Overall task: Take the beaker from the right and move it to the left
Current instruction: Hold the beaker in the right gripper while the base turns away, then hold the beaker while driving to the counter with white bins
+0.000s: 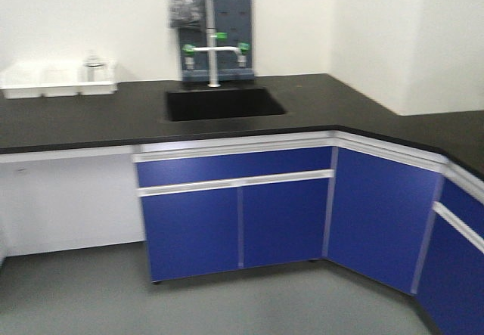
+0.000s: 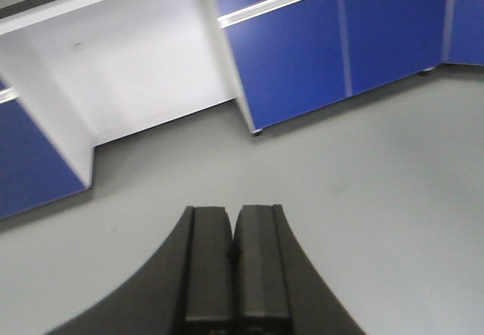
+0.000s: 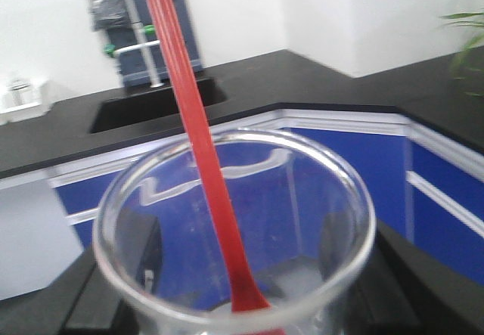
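In the right wrist view a clear glass beaker [image 3: 302, 221] fills the lower frame, with a thin red stick [image 3: 200, 146] leaning out over its rim. My right gripper [image 3: 238, 278] is shut on the beaker, its dark fingers [image 3: 147, 255] pressed on either side of the glass, held in the air in front of the blue cabinets. My left gripper [image 2: 234, 233] is shut and empty, pointing forward and a little down over the grey floor. Neither gripper shows in the front view.
An L-shaped black counter [image 1: 340, 108] carries a sink [image 1: 223, 102] and a white faucet [image 1: 214, 48]. White bins [image 1: 45, 85] with a stickless beaker [image 1: 94, 69] stand at its back left. Blue cabinets [image 1: 242, 214] sit below. A plant [image 3: 465, 40] stands at far right.
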Robot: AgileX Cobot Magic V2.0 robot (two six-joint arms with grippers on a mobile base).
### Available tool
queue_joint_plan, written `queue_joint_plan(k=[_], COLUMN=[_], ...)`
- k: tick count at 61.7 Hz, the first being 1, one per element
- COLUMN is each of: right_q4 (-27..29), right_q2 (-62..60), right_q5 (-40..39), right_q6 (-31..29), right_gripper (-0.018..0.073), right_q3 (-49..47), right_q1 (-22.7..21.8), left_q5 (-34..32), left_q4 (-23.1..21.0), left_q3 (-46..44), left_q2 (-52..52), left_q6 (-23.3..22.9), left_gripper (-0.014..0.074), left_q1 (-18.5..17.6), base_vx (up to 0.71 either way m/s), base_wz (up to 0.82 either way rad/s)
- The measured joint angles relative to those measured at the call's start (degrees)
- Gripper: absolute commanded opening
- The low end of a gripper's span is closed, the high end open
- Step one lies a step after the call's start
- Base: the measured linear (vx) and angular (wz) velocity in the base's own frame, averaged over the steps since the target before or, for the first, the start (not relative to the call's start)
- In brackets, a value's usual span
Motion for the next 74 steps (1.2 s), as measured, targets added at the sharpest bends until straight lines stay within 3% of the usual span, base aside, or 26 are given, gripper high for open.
queue_joint_plan(k=[39,74], right_q4=[0.00,0.00], right_q2=[0.00,0.00], right_q5=[0.00,0.00], right_q6=[0.00,0.00], right_gripper=[-0.0003,-0.0003], right_q3=[0.00,0.00], right_q1=[0.00,0.00], left_q5=[0.00,0.00], left_q4=[0.00,0.00], left_q3=[0.00,0.00], left_q2=[0.00,0.00], left_q6=[0.00,0.00], left_gripper=[-0.0006,-0.0006], left_q1=[0.00,0.00], base_vx=[0.17,0.35], base_wz=[0.56,0.38])
